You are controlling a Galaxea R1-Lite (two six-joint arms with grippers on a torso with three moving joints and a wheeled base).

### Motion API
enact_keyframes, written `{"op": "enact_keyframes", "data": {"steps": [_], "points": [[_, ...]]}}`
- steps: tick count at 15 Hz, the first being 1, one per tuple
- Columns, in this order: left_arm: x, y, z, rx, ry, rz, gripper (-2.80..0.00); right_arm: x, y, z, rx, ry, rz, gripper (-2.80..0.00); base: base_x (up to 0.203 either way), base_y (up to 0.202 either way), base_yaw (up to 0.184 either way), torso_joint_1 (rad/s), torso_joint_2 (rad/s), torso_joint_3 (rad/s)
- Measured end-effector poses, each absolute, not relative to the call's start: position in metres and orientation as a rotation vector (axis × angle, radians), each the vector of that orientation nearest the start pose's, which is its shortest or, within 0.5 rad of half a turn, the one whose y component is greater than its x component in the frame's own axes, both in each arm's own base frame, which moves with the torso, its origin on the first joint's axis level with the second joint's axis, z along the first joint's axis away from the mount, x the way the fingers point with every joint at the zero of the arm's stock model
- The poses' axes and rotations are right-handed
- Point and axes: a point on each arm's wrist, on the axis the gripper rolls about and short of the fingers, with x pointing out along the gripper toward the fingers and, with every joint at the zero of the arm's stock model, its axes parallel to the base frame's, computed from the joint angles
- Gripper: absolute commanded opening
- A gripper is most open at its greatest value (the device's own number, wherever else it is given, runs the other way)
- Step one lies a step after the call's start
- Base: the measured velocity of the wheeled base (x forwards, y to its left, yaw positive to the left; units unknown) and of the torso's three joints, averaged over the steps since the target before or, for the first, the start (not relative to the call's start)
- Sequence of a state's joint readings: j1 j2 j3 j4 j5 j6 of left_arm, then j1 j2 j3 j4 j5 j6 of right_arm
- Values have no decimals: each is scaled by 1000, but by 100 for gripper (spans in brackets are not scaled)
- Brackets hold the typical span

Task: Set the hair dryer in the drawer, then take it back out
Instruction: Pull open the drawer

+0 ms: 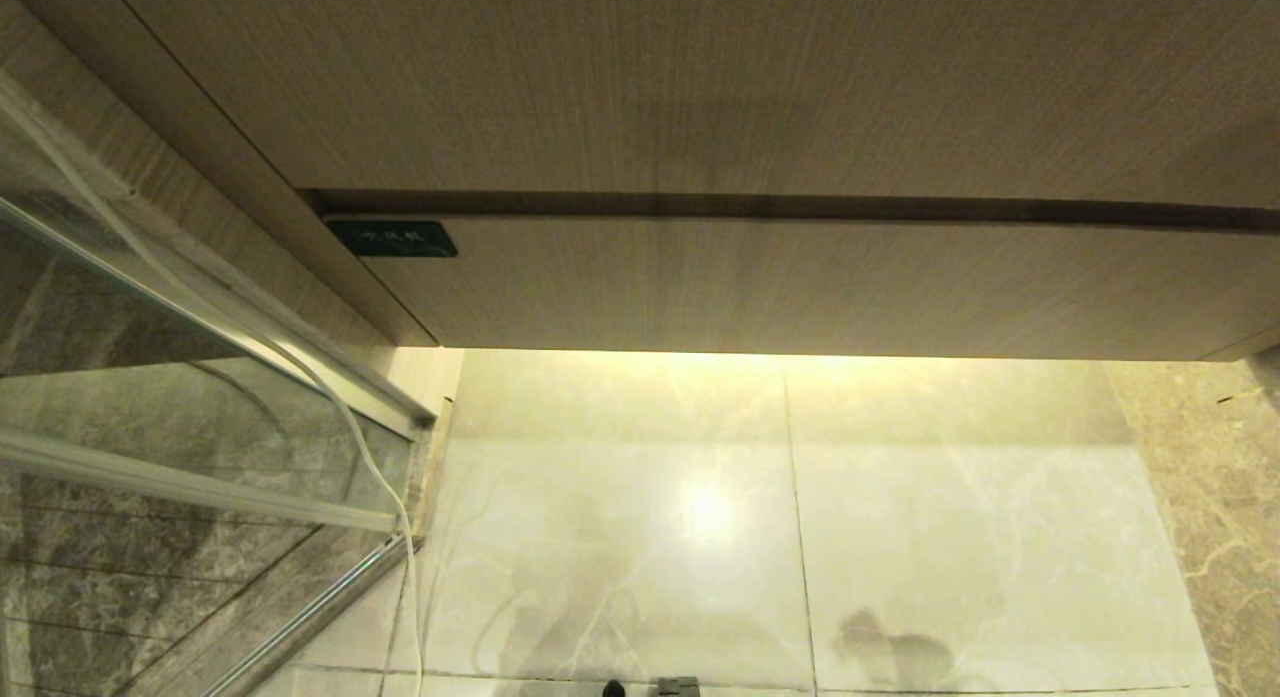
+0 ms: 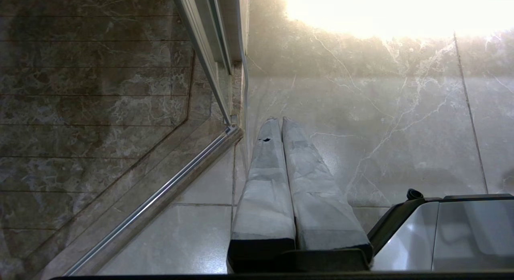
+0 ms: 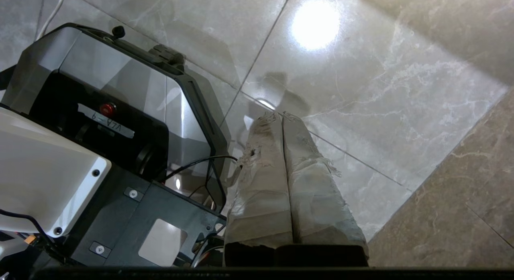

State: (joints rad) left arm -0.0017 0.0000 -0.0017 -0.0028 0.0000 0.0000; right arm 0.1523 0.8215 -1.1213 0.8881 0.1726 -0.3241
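Drawer [image 1: 820, 287] closed, front flush under the taller wood-grain panel [image 1: 700, 77], dark label plate [image 1: 392, 238] at its left corner. Hair dryer not visible in any view. Left gripper [image 2: 278, 121] hangs over the floor [image 1: 950, 537] beside the glass door rail [image 2: 160, 195], fingers clenched, empty. Right gripper [image 3: 281, 116] near the robot base [image 3: 120, 111], fingers clenched, empty.

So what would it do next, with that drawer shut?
Probably bring the right tool up to the drawer to open it. The drawer front sits closed under the taller panel, with no handle showing, only a dark label plate at its corner. Both tools, the left tool too, hang shut and empty over the floor tiles. No hair dryer is visible.
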Motion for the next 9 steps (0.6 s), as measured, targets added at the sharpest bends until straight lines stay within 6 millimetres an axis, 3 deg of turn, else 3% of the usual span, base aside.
{"op": "enact_keyframes", "data": {"steps": [9], "points": [[-23, 0, 76, 0, -5, -2, -280, 20, 8, 289, -282, 508, 436, -280, 0, 0, 0, 0, 0, 0]]}}
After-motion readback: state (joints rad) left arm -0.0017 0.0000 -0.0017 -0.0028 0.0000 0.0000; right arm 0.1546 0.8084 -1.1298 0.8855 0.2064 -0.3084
